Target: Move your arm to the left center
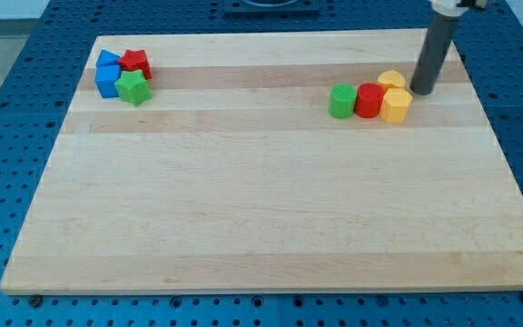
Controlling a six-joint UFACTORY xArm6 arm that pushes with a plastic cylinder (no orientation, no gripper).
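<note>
Four blocks beside my tip (422, 92), upper right, could be scattered leftward; no claw is fitted.

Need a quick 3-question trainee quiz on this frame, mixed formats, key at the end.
1. True or false: my tip sits just to the view's right of the yellow blocks.
2. Multiple choice: which block is leftmost in the right-hand cluster? A) red cylinder B) green cylinder C) front yellow block
3. Fill in: the cluster at the view's top left on the wooden board holds two blue blocks, a red block and a ____ block.

Key: 1 true; 2 B; 3 green.
</note>
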